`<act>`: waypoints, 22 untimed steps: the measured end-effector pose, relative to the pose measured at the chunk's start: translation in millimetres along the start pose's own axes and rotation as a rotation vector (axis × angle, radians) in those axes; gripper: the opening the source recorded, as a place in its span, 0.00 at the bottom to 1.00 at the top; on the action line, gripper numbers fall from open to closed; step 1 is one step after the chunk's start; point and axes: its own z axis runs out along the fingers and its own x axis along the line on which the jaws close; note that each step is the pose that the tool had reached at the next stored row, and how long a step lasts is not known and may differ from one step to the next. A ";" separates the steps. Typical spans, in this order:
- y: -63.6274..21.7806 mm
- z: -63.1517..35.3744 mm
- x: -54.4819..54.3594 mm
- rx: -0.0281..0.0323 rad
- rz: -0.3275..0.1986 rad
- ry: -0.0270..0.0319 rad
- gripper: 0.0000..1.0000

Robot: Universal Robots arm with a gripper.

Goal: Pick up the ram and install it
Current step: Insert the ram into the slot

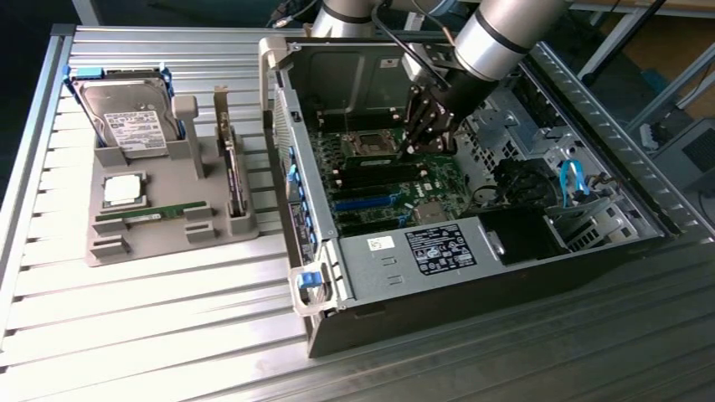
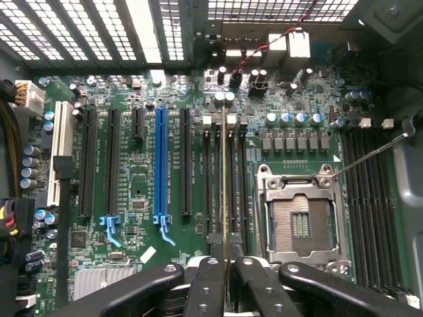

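Clamped nearly shut on the ram (image 2: 225,185), my gripper (image 2: 225,256) poises it over the memory slots (image 2: 213,178), so installing is in hand and calls for square alignment.

Hard light in the exterior view: the ribbed table (image 1: 146,327) blazes near white along its ridges toward the exterior view's left, detail washed out there. The arm (image 1: 508,33) carries a bright streak down its silver tube. Inside the case (image 1: 447,314) it's far dimmer, and the black box (image 1: 520,234) almost sinks into shadow. Over to the wrist view: the grille (image 2: 132,26) is blown out in white bars, the board (image 2: 132,198) evenly lit, and soft glints sit on the gripper (image 2: 225,241), slightly blurred up close.
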 end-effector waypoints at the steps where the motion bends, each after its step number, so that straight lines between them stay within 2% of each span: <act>1: 0.0 0.0 1.0 0.0000 0.000 0.0001 0.12; 7: -0.2 0.5 3.8 0.0000 0.000 0.0000 0.12; 14: -2.1 8.1 4.2 0.0000 0.000 0.0001 0.12; 22: -2.9 8.0 4.2 0.0000 0.000 0.0000 0.12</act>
